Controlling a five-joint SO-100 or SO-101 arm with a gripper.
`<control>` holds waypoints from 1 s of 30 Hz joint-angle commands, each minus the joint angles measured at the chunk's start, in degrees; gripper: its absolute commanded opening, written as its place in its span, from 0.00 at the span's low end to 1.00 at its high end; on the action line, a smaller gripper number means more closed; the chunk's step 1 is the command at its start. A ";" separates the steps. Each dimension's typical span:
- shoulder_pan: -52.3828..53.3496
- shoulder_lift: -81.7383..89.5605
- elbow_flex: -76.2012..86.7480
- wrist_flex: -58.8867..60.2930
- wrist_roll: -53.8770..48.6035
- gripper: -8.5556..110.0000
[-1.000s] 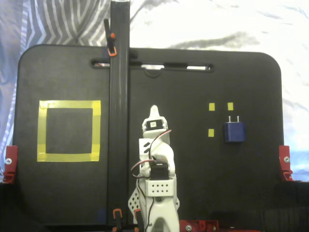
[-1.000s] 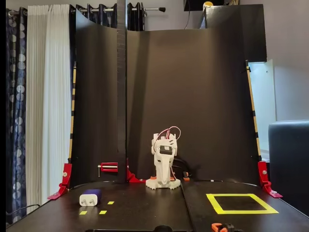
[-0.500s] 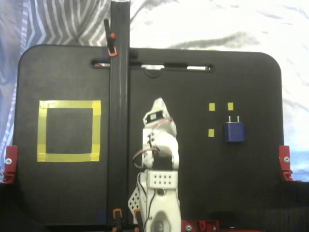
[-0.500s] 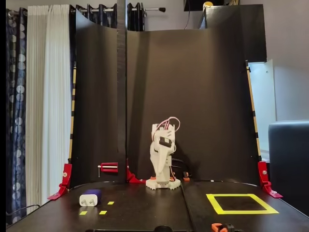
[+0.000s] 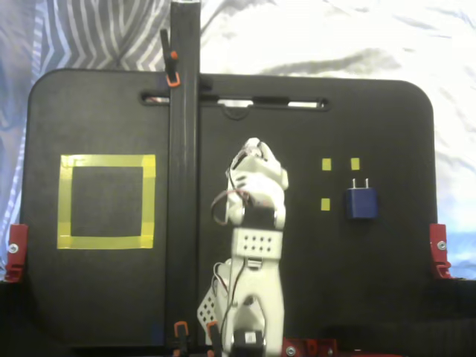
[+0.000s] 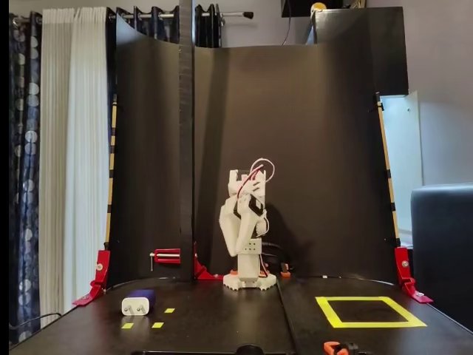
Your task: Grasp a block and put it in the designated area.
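The dark blue block [image 5: 361,203] lies on the black board at the right, its two silvery prongs pointing to the far edge. It also shows at the front left [image 6: 139,302]. The designated area, a big yellow tape square [image 5: 106,161], sits at the left; in the other fixed view it is the yellow square [image 6: 369,323] at the right. My white gripper [image 5: 252,152] is at the board's middle, well apart from both. It hangs raised above the base [image 6: 233,248], fingers together, holding nothing.
A flat black strip lies between the arm and the yellow square. Three tiny yellow tape squares [image 5: 326,204] lie just left of the block. Red clamps [image 5: 440,249] grip the board's side edges. A black backdrop [image 6: 295,148] rises behind the arm.
The arm has unfolded and risen from its low folded pose, and its upper part has swung a little toward the block's side. Block and tape have not moved.
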State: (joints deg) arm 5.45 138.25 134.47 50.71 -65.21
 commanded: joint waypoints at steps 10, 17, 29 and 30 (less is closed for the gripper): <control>6.94 -12.57 -11.60 13.62 -24.96 0.08; 14.94 -18.46 -17.49 23.20 -40.78 0.08; 26.98 -29.18 -26.98 28.13 -57.48 0.08; 27.86 -30.15 -27.42 27.69 -58.36 0.08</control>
State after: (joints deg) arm 31.29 109.25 109.69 79.10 -121.99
